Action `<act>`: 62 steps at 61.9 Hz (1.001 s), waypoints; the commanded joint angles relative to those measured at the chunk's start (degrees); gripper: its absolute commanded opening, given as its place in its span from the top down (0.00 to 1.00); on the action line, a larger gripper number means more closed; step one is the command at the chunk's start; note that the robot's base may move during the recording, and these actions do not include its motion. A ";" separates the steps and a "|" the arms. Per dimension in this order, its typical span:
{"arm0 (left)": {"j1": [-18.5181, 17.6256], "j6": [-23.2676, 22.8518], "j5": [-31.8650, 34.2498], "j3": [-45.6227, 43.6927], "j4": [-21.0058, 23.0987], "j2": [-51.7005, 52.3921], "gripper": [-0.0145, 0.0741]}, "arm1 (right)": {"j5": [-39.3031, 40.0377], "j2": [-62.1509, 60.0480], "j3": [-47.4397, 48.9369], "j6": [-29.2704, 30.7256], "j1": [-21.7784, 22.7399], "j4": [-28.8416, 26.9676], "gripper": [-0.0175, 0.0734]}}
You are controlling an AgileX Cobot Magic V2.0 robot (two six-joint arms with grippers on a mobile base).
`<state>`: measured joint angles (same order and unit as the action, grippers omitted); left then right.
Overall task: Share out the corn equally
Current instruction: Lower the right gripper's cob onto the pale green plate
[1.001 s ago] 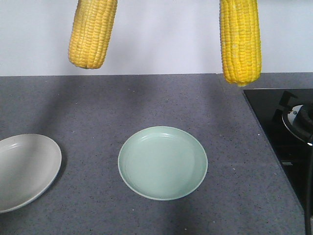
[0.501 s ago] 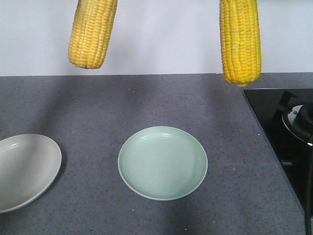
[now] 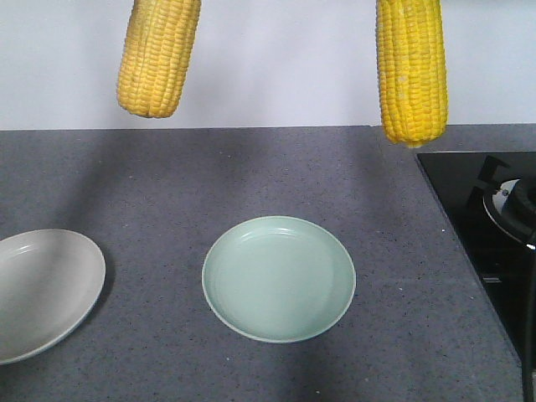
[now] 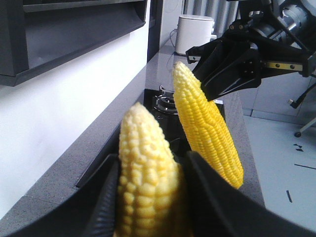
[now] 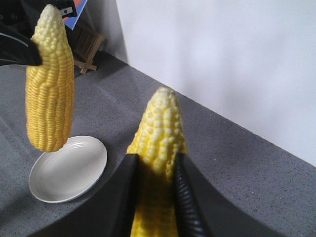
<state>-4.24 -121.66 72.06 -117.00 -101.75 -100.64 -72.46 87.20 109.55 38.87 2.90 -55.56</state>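
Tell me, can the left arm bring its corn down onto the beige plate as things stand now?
Probably yes. The left hand holds its corn high above the counter, and the beige plate below, further left, lies bare, with nothing visible between them.

Both corn cobs, the left corn cob [image 3: 158, 57] and the right corn cob [image 3: 411, 69], are bright yellow with neat kernel rows. The bench [image 3: 167, 184] is speckled dark grey. One plate [image 3: 279, 278] is pale green, another plate [image 3: 42, 289] greyish-white. The stove [image 3: 494, 226] is glossy black.

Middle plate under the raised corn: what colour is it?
Pale mint green, plain with no pattern. The plate shows best in the exterior front-facing view.
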 commanded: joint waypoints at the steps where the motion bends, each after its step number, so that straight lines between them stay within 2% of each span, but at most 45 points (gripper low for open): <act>1: -0.06 -1.38 6.06 -1.34 -0.19 2.93 0.84 | -1.42 -2.01 1.68 0.32 0.28 -3.26 0.81; 44: -0.06 -1.38 6.04 -1.34 -0.16 2.93 0.84 | 0.39 -1.06 1.68 0.17 0.14 -4.90 0.81; 53: -0.06 -1.38 6.04 -1.34 -0.34 2.93 0.84 | 0.33 2.51 1.68 0.17 -3.78 -4.48 0.81; 62: 0.79 -1.38 6.04 -1.34 -0.34 2.93 0.84 | 0.46 8.82 1.68 0.26 -11.48 -2.46 0.81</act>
<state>-4.10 -121.66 72.06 -117.00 -101.75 -100.64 -72.23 94.67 109.82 38.87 -4.93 -56.60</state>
